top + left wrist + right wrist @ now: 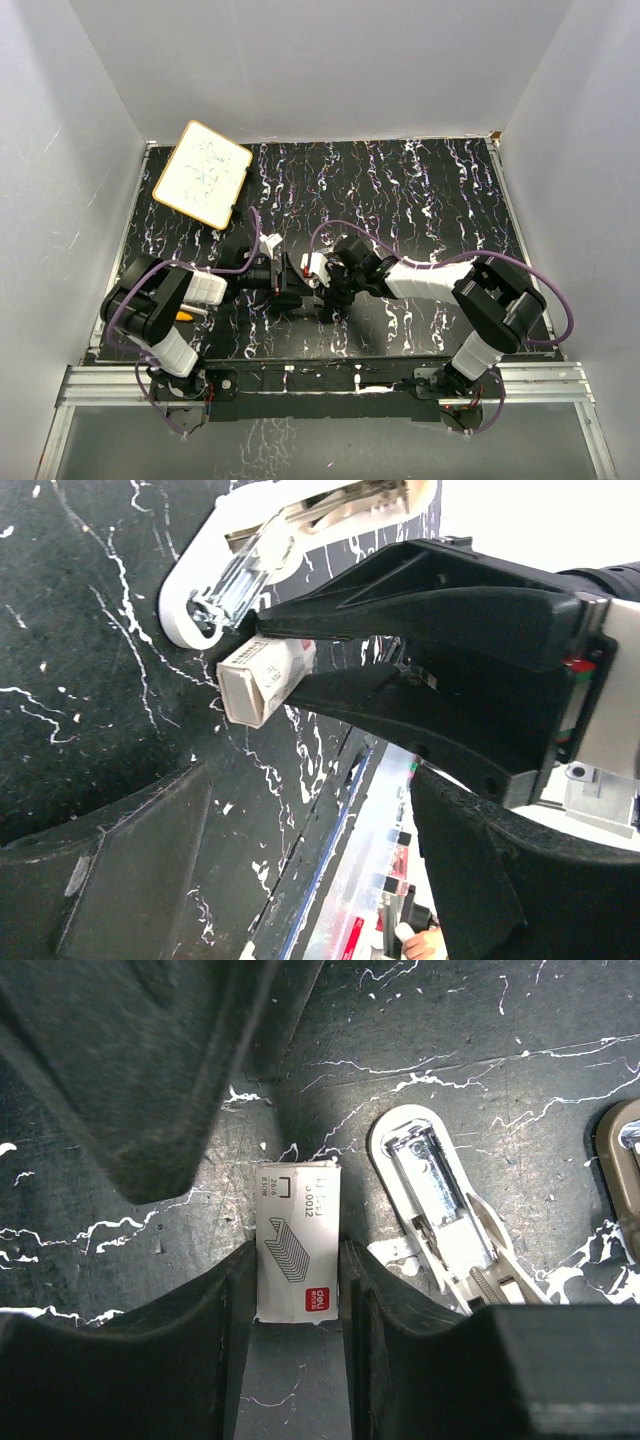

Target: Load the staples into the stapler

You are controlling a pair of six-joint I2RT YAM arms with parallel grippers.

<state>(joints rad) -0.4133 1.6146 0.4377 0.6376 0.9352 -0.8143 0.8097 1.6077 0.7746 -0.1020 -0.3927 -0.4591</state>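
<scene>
The staples box [298, 1260], small and white with a staple drawing and a red logo, lies on the black marbled table [520, 1050]. My right gripper [298, 1252] is shut on its two long sides; in the top view this gripper [318, 275] is at mid-table. The box [262, 675] also shows in the left wrist view, clamped between the right arm's black fingers [400, 605]. The white stapler [440, 1210] lies flipped open beside the box, its metal channel exposed; in the left wrist view the stapler [300, 540] is just past the box. My left gripper [310, 810] faces the box, open and empty.
A beige object [625, 1160] is cut off at the right edge of the right wrist view. A small whiteboard [200, 172] lies at the table's far left corner. An orange pen-like stick [185, 315] lies by the left arm. The two grippers [272, 272] stand close together.
</scene>
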